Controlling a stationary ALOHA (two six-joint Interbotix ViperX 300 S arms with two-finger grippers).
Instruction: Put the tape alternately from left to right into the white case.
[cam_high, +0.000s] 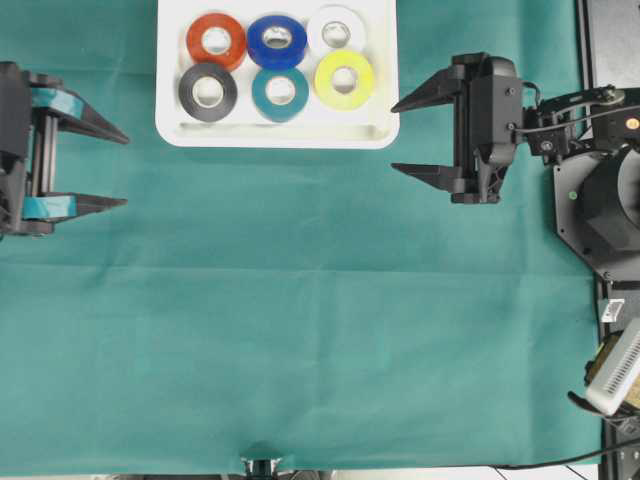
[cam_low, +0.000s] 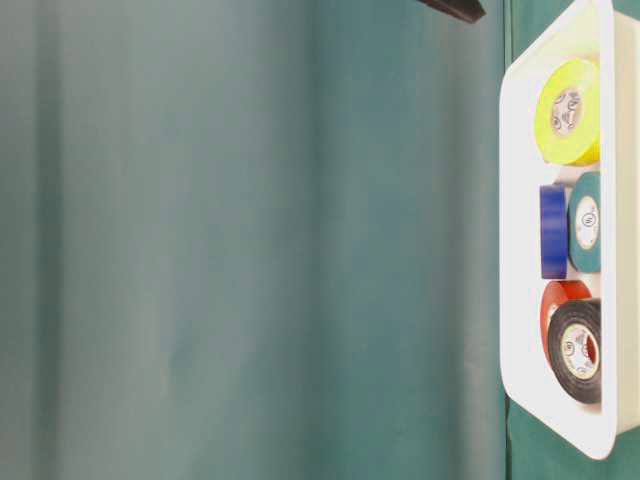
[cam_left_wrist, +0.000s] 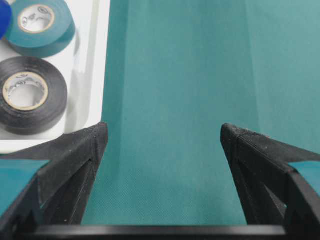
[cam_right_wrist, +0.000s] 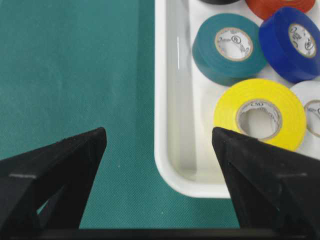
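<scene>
The white case (cam_high: 280, 135) lies at the back centre and holds several rolls of tape in two rows: red-orange (cam_high: 216, 41), blue (cam_high: 277, 41) and white (cam_high: 336, 30) behind, black (cam_high: 208, 92), teal (cam_high: 280, 93) and yellow (cam_high: 344, 79) in front. My left gripper (cam_high: 126, 170) hangs open and empty left of the case. In its wrist view the left gripper (cam_left_wrist: 163, 127) frames bare cloth, with the black roll (cam_left_wrist: 27, 95) in the case beside it. My right gripper (cam_high: 393, 138) is open and empty at the case's right front corner (cam_right_wrist: 162, 125), near the yellow roll (cam_right_wrist: 260, 90).
Green cloth (cam_high: 320, 330) covers the table. The right arm's black base (cam_high: 600, 210) and a white device (cam_high: 615, 370) stand off the cloth's right edge. In the table-level view the case's rim (cam_low: 515, 250) fills the right side, and a black fingertip (cam_low: 455, 8) pokes in at the top.
</scene>
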